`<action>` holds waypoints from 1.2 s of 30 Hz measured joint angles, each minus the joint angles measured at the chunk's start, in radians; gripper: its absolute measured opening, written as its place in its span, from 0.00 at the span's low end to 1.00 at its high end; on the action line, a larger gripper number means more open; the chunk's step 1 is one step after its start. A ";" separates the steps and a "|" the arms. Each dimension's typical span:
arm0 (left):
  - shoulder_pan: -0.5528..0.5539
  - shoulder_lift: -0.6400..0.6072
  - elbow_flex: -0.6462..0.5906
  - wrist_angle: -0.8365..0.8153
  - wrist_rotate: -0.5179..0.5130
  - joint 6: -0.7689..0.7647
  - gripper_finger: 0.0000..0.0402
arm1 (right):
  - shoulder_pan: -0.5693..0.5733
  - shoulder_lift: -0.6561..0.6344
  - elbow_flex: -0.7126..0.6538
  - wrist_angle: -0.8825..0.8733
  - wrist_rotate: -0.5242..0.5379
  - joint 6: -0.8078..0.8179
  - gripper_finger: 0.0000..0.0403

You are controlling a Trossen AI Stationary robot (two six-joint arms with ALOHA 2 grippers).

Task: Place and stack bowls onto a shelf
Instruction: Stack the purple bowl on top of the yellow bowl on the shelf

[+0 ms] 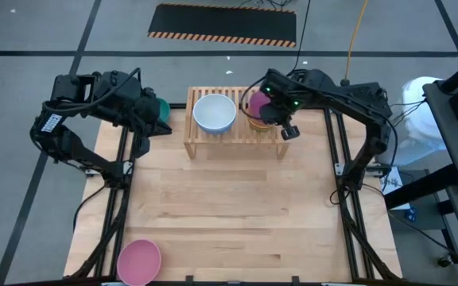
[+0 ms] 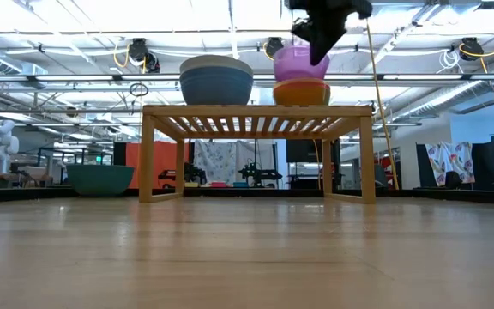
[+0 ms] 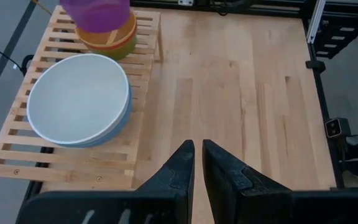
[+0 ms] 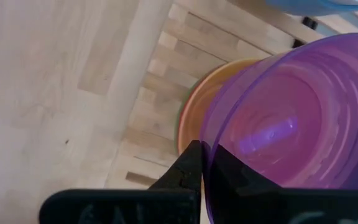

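Observation:
The light-wood shelf (image 1: 237,137) stands at the table's far edge. On its left half a white bowl (image 1: 214,113) sits nested in a blue bowl (image 2: 216,86). On its right half stands a stack of bowls (image 2: 302,91), yellow-orange with a green rim showing (image 3: 112,42). My right gripper (image 4: 205,149) is shut on a purple bowl (image 2: 301,62) directly over that stack. A teal bowl (image 2: 99,178) rests on the table left of the shelf, beside my left gripper (image 3: 197,144), which is shut and touches nothing. A pink bowl (image 1: 139,260) sits at the near left corner. My right gripper holds the purple bowl by its rim (image 4: 207,138), one finger inside the bowl and one finger (image 4: 190,163) outside. It comes from above, pointing down. The bowl is upright, its underside level with the stack's top rim (image 2: 302,81); whether it rests there I cannot tell.
The wooden tabletop (image 1: 237,206) stretches wide in front of the shelf. Black frame rails (image 1: 340,159) run along both sides of the table. The room beyond shows in the low view.

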 joint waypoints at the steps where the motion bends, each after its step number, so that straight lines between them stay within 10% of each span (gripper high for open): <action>1: 0.000 0.000 0.000 0.000 0.000 0.000 0.09 | -0.001 0.007 0.000 0.002 0.000 -0.008 0.00; 36: 0.000 0.000 0.000 0.000 0.001 0.000 0.09 | -0.056 0.045 -0.090 0.077 -0.002 0.092 0.07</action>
